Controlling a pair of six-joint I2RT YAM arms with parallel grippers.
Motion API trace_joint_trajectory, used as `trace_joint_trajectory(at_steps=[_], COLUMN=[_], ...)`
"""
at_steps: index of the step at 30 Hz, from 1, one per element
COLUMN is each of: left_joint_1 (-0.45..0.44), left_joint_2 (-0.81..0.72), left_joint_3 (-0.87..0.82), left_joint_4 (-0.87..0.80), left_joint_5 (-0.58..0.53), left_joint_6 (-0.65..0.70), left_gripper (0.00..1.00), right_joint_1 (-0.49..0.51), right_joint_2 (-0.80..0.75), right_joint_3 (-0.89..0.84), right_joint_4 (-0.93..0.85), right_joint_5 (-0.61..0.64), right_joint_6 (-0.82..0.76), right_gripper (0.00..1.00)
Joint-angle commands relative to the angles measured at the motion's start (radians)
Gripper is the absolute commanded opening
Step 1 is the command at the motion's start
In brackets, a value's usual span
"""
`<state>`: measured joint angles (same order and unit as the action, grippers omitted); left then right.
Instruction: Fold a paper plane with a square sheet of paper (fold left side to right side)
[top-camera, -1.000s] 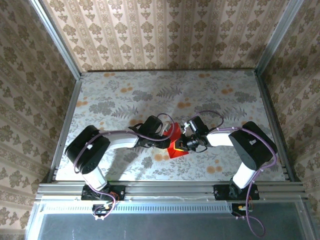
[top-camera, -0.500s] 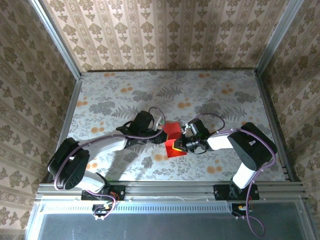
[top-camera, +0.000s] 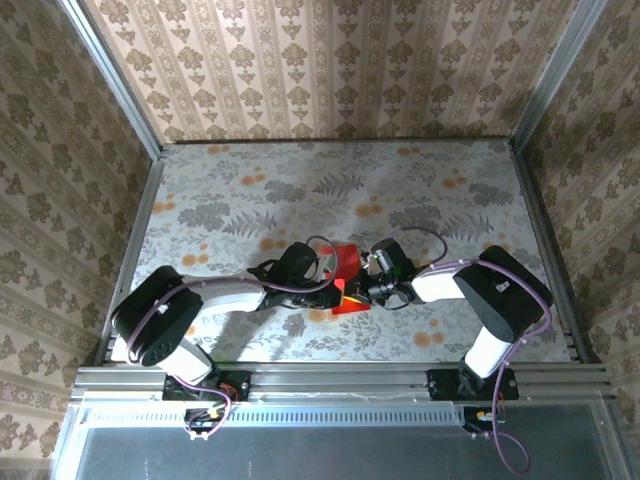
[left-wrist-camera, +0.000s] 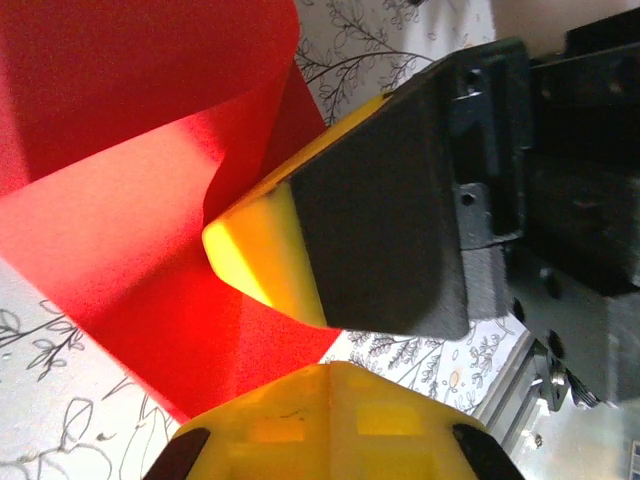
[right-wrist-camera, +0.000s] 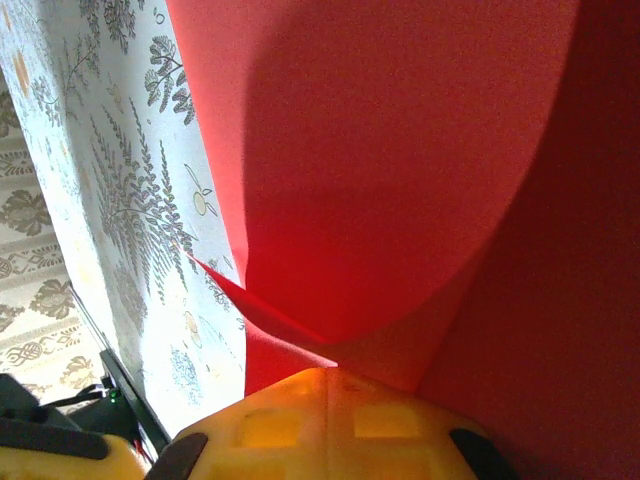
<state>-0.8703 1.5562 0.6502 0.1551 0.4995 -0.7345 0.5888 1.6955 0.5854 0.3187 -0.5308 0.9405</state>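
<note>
The square sheet of paper (top-camera: 346, 262) is bright red and lies mid-table, bent, with one part curled up off the cloth. In the left wrist view the sheet (left-wrist-camera: 120, 250) rolls over towards the right arm's yellow and black finger (left-wrist-camera: 270, 260). My left gripper (left-wrist-camera: 335, 368) is shut, its tip at the sheet's near edge; no paper shows between its jaws. In the right wrist view a crease of the sheet (right-wrist-camera: 400, 150) runs into the tip of my right gripper (right-wrist-camera: 335, 372), which is shut on it. From above, the left gripper (top-camera: 335, 288) and right gripper (top-camera: 360, 290) nearly touch.
The table (top-camera: 450, 200) has a pale floral cloth. Patterned walls stand close on three sides, with metal posts at the corners. A metal rail (top-camera: 340, 378) runs along the near edge by both arm bases.
My left gripper has moved to the sheet's near-left edge and closed. The left arm's elbow swung out and back. The right gripper stayed on the sheet.
</note>
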Motion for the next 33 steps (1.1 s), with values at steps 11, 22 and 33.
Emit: trace_joint_trajectory(at_steps=[11,22,33], left_joint_1=[-0.016,-0.024,-0.035], left_joint_2=[0.057,0.074,0.081], left_joint_3=[-0.025,-0.063,-0.09], left_joint_4=[0.047,0.077,0.09], left_joint_5=[-0.012,-0.022,-0.036], left_joint_6=[-0.063,-0.105,-0.124], left_gripper=[0.0,0.0,0.0], right_joint_1=[0.023,0.024,0.023], right_joint_2=[0.036,0.038,0.029], right_joint_3=[-0.024,-0.016,0.001], right_joint_4=[-0.141,-0.15,-0.18], right_joint_5=[0.071,0.069,0.066], right_joint_6=[-0.011,-0.019,-0.036], right_gripper=[0.0,0.0,0.0])
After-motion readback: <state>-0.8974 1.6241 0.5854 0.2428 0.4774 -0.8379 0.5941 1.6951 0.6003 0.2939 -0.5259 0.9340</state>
